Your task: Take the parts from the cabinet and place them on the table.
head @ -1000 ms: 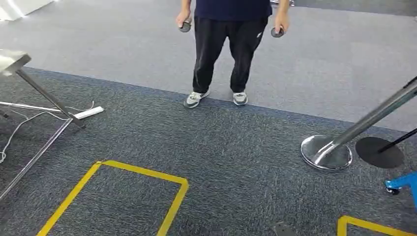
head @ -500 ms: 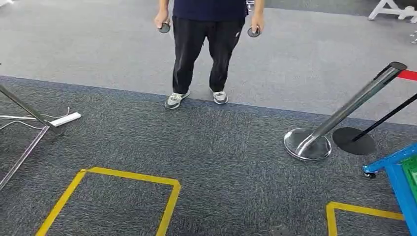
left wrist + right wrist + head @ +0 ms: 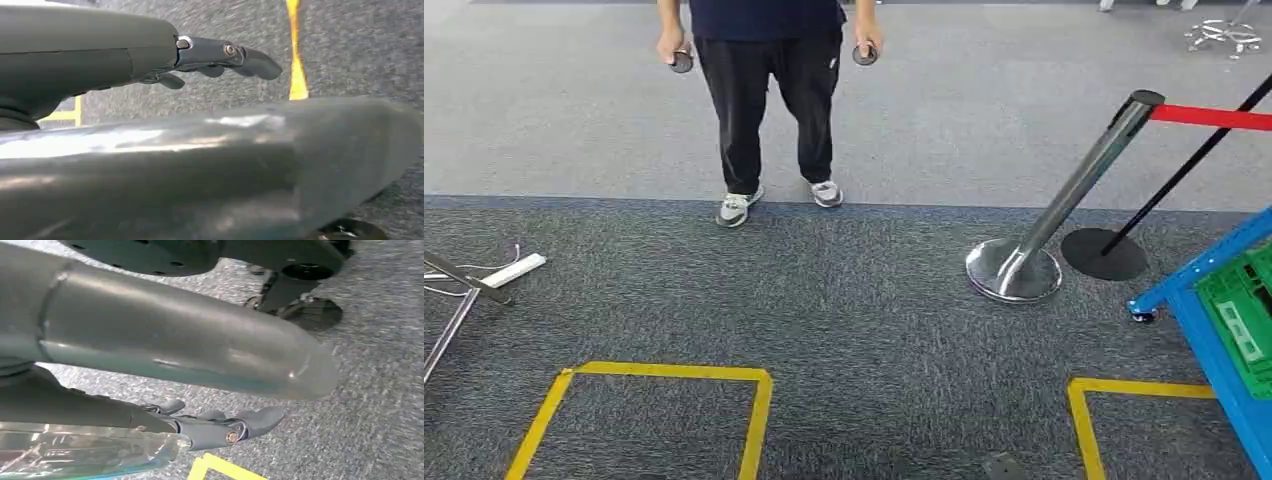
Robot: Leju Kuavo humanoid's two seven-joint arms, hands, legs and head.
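Note:
At the right edge of the head view stands a blue cabinet frame (image 3: 1199, 330) on casters, with a green bin (image 3: 1246, 310) inside it; the parts in the bin are too small to make out. My left hand (image 3: 215, 57) hangs over grey carpet, its fingers stretched out and nothing in them. My right hand (image 3: 220, 427) also hangs over the carpet, fingers out straight and apart from the thumb. A clear glassy shape (image 3: 75, 455) lies along the back of that hand, outside its grasp.
A person (image 3: 769, 90) stands ahead, a round controller in each hand. A leaning chrome stanchion (image 3: 1064, 200) with a red belt and a black round base (image 3: 1104, 253) stand by the cabinet. Yellow tape squares (image 3: 654, 372) mark the carpet. Metal legs (image 3: 454, 300) and a power strip (image 3: 514, 270) lie left.
The camera has turned right, so the whole scene has slid left. The blue cabinet with the green bin has come further into view; the metal legs have nearly left the picture.

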